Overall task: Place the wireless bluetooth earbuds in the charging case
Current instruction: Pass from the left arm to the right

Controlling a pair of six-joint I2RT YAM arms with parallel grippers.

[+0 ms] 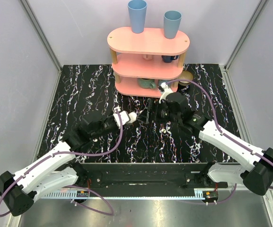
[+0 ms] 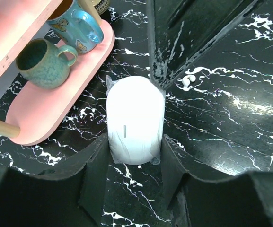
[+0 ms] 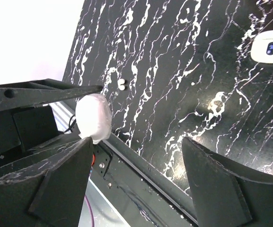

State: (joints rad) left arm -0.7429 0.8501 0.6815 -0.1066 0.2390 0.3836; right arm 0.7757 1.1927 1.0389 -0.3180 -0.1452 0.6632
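Observation:
The charging case [image 2: 136,118] is a smooth white oval pebble; its dark hollow does not show. My left gripper [image 2: 135,142] is shut on it, one finger on each side, and holds it above the black marbled table. In the top view the case [image 1: 132,116] sits at the left gripper's [image 1: 127,117] tip. My right gripper [image 3: 136,179] is open wide and empty, close beside the case [image 3: 93,117]; in the top view it [image 1: 151,113] faces the left gripper. Two small white earbuds [image 3: 122,84] lie on the table. One earbud [image 2: 187,81] shows beside the right gripper's finger [image 2: 174,38].
A pink three-tier shelf [image 1: 148,40] stands at the back with two blue cups [image 1: 137,14] on top. A green mug [image 2: 44,61] and a blue butterfly mug [image 2: 77,23] sit on its lower tiers. A white rounded device with a blue mark [image 3: 268,47] lies on the table.

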